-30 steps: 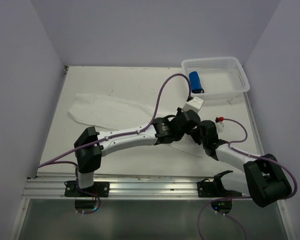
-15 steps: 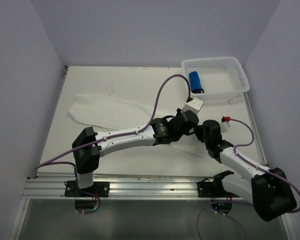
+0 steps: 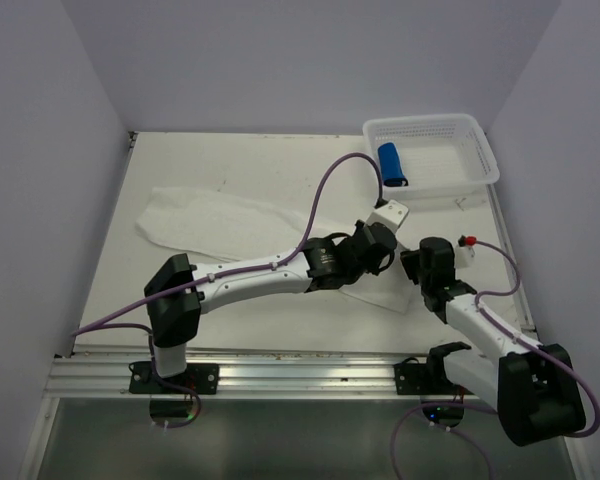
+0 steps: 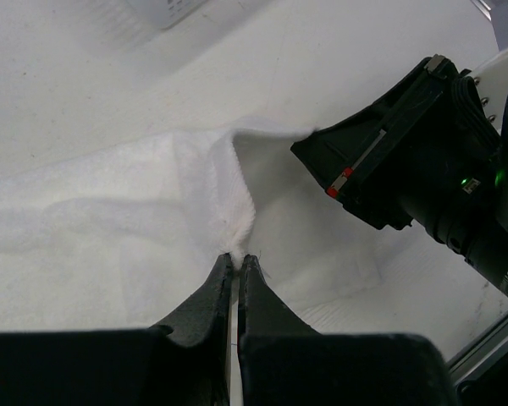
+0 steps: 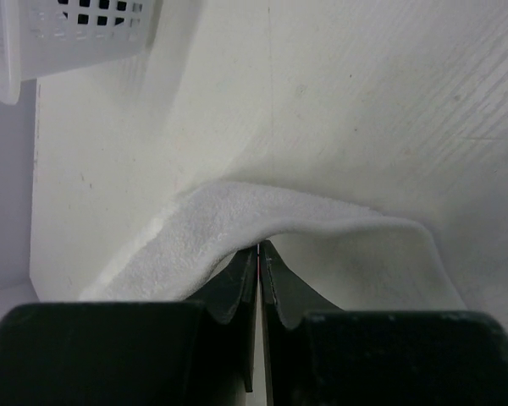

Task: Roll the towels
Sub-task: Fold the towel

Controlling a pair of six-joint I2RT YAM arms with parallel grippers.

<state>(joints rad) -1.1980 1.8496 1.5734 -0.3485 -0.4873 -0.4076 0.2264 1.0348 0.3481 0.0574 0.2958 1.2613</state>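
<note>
blue towel [image 3: 391,165] rolled in the basket [image 3: 432,121] at the table's [image 3: 240,165] far right corner; white towel [image 3: 210,220] unrolled, left gripper [image 4: 237,256] and right gripper [image 5: 259,248] pinching its right end.

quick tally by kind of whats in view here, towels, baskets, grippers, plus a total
towels: 2 (white towel, blue towel)
baskets: 1 (basket)
grippers: 2 (left gripper, right gripper)
total: 5
</note>
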